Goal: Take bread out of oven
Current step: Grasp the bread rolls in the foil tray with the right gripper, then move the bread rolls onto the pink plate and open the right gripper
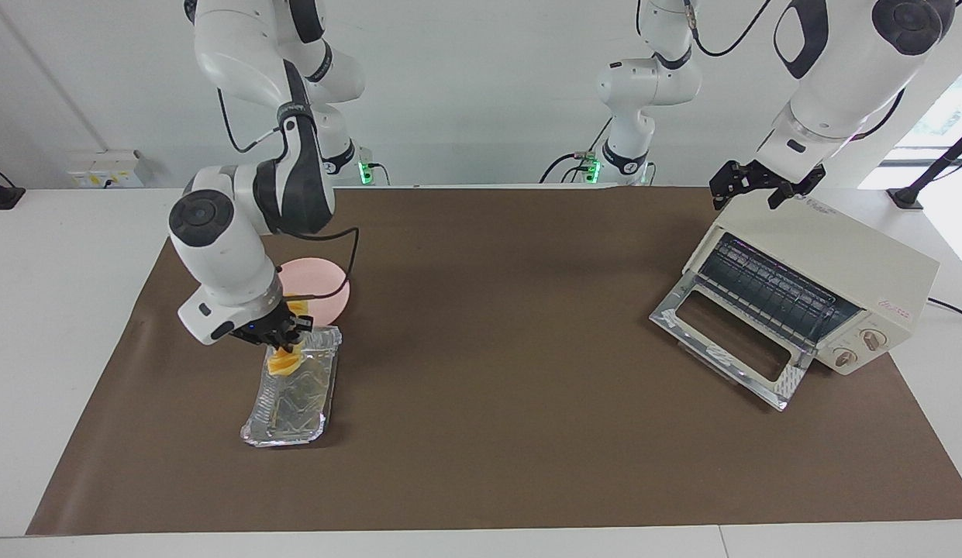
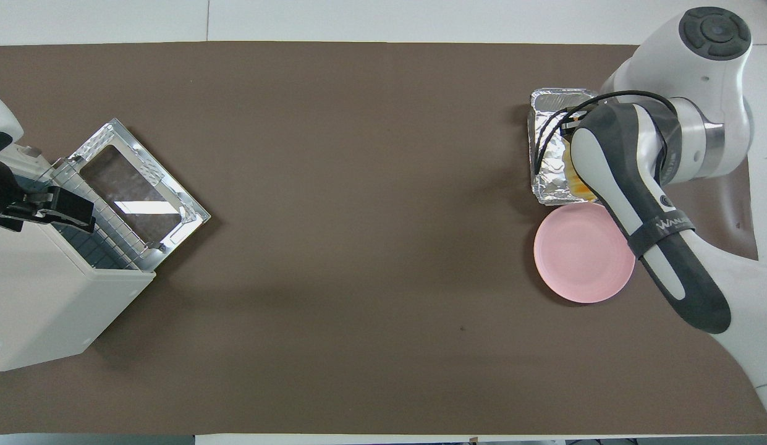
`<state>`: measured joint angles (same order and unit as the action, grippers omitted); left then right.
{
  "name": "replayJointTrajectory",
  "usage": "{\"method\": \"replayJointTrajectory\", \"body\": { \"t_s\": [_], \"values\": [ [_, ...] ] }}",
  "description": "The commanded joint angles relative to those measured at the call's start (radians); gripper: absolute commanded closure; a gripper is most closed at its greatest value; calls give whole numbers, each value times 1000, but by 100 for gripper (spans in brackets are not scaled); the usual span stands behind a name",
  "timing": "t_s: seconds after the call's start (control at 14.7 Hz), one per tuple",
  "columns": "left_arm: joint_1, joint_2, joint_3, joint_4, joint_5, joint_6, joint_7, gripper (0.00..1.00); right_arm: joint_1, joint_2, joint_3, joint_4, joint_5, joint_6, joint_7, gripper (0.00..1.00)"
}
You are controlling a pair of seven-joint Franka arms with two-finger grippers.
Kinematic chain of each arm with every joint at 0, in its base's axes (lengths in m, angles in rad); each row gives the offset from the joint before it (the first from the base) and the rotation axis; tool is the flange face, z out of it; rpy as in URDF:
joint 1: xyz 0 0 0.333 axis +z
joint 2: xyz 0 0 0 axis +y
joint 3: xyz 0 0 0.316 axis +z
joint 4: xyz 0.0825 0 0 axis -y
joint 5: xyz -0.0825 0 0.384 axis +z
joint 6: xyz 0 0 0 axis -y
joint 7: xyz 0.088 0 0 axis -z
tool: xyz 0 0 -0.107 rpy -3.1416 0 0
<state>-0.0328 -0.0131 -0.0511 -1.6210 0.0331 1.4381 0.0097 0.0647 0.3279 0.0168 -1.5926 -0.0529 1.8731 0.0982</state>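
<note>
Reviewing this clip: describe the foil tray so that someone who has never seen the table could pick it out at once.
Start at the right arm's end of the brown mat, away from the oven. There a pink plate lies, and the foil tray sits just past it, farther from the robots. It is the only crinkled silver rectangle there, under the bread held in the right gripper.

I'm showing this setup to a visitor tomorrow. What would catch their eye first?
Probably the right gripper, shut on the golden bread and holding it just over the foil tray, beside the pink plate. At the left arm's end of the table, the oven stands with its glass door dropped open, and the left gripper waits open over its top.
</note>
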Motion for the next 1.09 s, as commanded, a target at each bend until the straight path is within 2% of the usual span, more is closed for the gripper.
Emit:
{"method": "replayJointTrajectory", "body": {
  "t_s": [0.0,0.27,0.41,0.48,0.89,1.02],
  "values": [
    [11,-21,-4,-17,-7,15,3,0,-9,-241,9,-299,45,41,9,100],
    [11,-21,-4,-17,-7,15,3,0,-14,-461,9,-669,50,283,5,100],
    [11,-21,-4,-17,-7,15,3,0,-19,-522,9,-836,51,436,2,100],
    [11,-21,-4,-17,-7,15,3,0,-19,-533,8,-883,51,492,-2,100],
    [11,-21,-4,-17,-7,15,3,0,-40,-432,6,-937,51,704,-49,100],
    [11,-21,-4,-17,-7,15,3,0,-55,-420,8,-937,51,719,-49,100]
  ]
}}
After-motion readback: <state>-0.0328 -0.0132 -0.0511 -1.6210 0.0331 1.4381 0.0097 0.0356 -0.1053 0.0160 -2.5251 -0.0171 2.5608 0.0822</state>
